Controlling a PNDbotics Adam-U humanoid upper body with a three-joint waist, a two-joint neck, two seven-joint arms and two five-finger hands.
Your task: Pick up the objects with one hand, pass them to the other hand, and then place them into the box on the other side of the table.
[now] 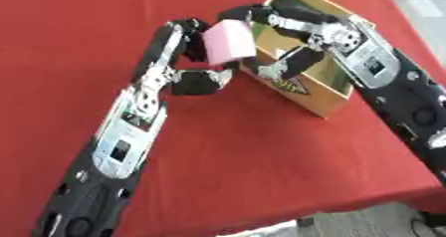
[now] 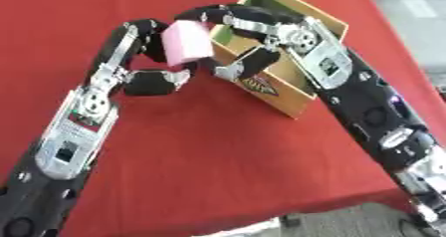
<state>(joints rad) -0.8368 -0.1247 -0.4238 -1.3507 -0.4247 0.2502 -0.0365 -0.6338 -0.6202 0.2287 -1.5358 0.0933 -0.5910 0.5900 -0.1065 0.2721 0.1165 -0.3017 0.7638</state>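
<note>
Red table (image 1: 261,171), pink block (image 1: 229,41) gripped in the left hand at box (image 1: 324,104) edge.

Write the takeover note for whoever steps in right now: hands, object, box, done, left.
Left hand: fingers curled round the pink block, holding it above the red table.
Right hand: fingers at the block's far side, over the cardboard box's near wall.
Done: block lifted, brought to the handover.
Left: right hand takes it, left lets go, block goes into the box.
</note>
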